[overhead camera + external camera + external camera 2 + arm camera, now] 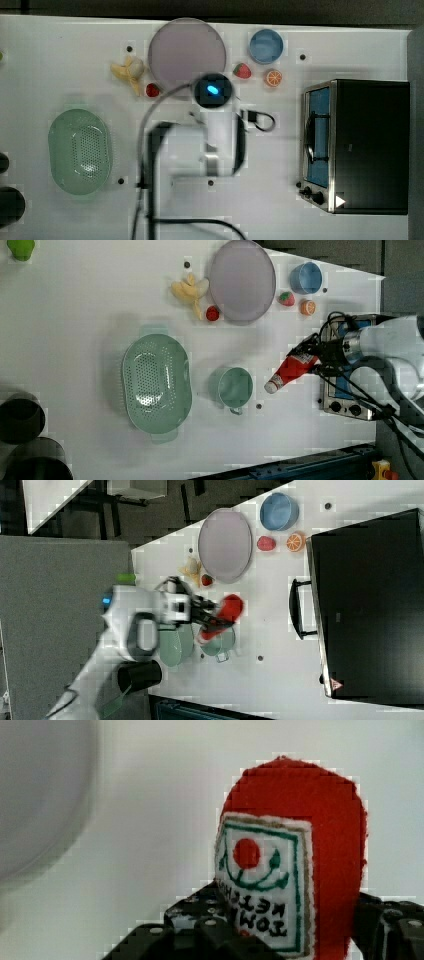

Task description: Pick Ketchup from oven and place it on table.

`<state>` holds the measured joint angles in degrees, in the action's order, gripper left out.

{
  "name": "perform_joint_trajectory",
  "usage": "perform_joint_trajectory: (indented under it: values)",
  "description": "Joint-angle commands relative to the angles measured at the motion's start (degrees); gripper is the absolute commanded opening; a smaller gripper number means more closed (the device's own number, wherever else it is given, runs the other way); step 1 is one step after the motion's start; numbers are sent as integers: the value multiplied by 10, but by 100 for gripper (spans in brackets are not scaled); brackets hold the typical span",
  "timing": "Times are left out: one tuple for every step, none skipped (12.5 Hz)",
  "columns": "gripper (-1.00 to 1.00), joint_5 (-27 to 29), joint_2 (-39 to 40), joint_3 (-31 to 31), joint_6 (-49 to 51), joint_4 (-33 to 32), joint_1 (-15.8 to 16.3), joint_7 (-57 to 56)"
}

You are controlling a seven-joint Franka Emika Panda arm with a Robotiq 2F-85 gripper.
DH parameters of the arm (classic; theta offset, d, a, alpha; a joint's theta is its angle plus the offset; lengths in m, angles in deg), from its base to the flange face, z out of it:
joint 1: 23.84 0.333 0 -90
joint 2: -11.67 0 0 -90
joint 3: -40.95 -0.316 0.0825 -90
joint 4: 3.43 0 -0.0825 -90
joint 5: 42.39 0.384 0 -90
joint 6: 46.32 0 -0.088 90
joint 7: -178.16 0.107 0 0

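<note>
Pincer (314, 361) clamped on the ketchup (291, 369); jaws grip the bottle's base end, label between them in the wrist view; bottle clear of the oven (350, 400), carried in the air above the surface (75, 315).

Key relation: bottle's long axis runs out from the pincer, cap end leading; in the left view it tilts down toward the left view's left, white cap lowest, pointing at the bare patch just beside the cup (234, 386); judged not yet touching the surface, though height is hard to read. The set-down likely turns on that tilt: cap would meet the surface first, so the bottle would need lowering along its length or it may roll once let go. One arm only, so no choice of hand.

Nearest below the bottle: cup, then colander (156, 382) toward the left view's left; oven door appears shut, handle (296, 608) standing off the front.

Farther off, along the far edge: plate (242, 280), banana (189, 290), bowl (306, 278), orange half (308, 307), two strawberries (212, 313), one each side of the plate.

Counts: ketchup one; oven one; cup one; colander one; plate one; bowl one; banana one; orange half one; strawberries two; dark cylinders (22, 417) at the left view's lower left corner two; one green thing (21, 248) at its upper left corner, kind unclear.
</note>
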<state>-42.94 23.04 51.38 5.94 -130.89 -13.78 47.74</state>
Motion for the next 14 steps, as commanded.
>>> perform_joint_trajectory:
  values:
    - [33,8,30,-1,-67,-13,-11,1]
    - [53,8,46,-1,-84,-18,-11,3]
    - [74,8,62,-1,-94,-21,-11,3]
    - [96,8,75,-1,-108,-20,-11,3]
    - [100,8,82,-2,-121,-19,-11,3]
    - [100,8,81,-2,-123,-19,-10,3]
    - [100,8,72,-2,-122,-18,-10,8]
    - [100,8,55,-2,-119,-15,-10,16]
    - [100,8,30,-2,-113,-10,-10,25]
    - [100,8,1,-1,-102,0,-10,36]
    - [100,8,-31,-1,-83,14,-10,41]
    - [100,6,-62,-1,-53,33,-10,41]
    - [100,6,-91,-2,-13,55,-10,41]
    - [100,6,-114,-3,30,81,-10,42]
